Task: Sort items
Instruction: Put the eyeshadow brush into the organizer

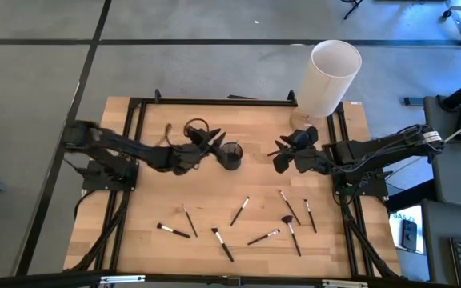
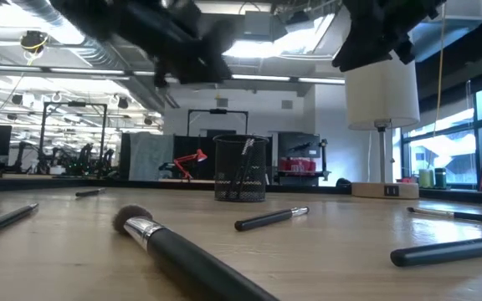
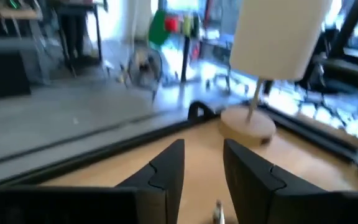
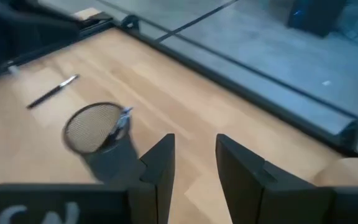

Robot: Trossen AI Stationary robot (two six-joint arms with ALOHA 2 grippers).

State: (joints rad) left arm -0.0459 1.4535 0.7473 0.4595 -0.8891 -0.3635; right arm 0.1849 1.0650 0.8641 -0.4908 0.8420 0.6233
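Several thin brushes lie flat on the near half of the table, among them (image 1: 239, 210), (image 1: 222, 244), (image 1: 173, 231) and one with a fan-shaped head (image 1: 292, 230). In the low view a thick black-handled one (image 2: 182, 251) lies closest. A black mesh cup (image 1: 230, 154) stands mid-table with a brush (image 4: 123, 118) leaning inside it. My left gripper (image 1: 214, 138) hovers open just beside the cup's far-left rim. In the left wrist view a small pale tip (image 3: 218, 213) shows low between its fingers. My right gripper (image 1: 281, 160) hangs open to the right of the cup, above the table.
A tall white cylinder on a wooden base (image 1: 330, 76) stands at the far right corner. One more brush (image 1: 169, 133) lies far left of the cup. A black frame (image 1: 214, 102) edges the table. Bare wood lies between the cup and the brushes.
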